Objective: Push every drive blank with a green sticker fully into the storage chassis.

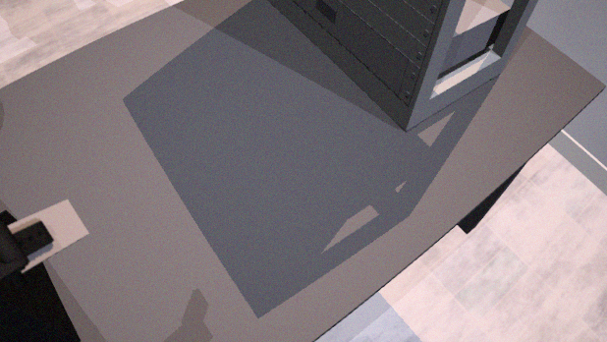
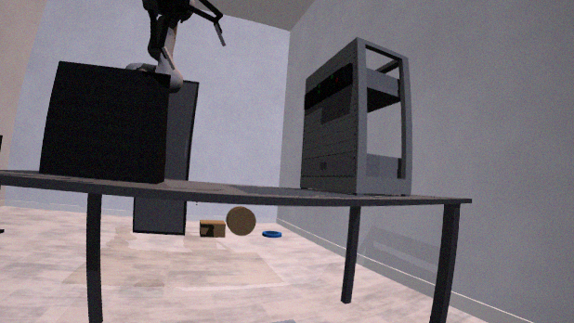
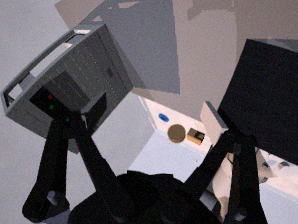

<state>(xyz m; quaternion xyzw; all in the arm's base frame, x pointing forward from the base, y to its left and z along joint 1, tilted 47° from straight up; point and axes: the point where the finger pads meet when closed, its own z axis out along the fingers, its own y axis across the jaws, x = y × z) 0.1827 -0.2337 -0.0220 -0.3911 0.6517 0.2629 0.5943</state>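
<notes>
The grey rack [image 1: 417, 90] [image 2: 360, 139] [image 3: 112, 60] stands upright on the table. Its dark chassis band [image 2: 308, 98] [image 3: 41, 100] is near the rack's top. On the band I see a red dot [image 2: 336, 80] [image 3: 49, 97], a green dot [image 2: 319, 87] [image 3: 51, 107] and another green dot [image 3: 68, 119]; a fourth sticker and how far each blank stands out cannot be made out. My gripper [image 2: 194, 45] [image 3: 154, 104] is wide open and empty, high and well apart from the rack's front. In the top view only one finger shows, at the left edge.
A black block [image 1: 29, 305] [image 2: 104, 121] [image 3: 265, 95] stands on the table [image 1: 123, 197] [image 2: 279, 197], opposite the rack's front. A wall is behind the rack. A brown disc [image 2: 241, 221] [image 3: 176, 133], a box [image 2: 212, 228] and a blue ring [image 2: 271, 234] [image 3: 163, 117] are beyond the table.
</notes>
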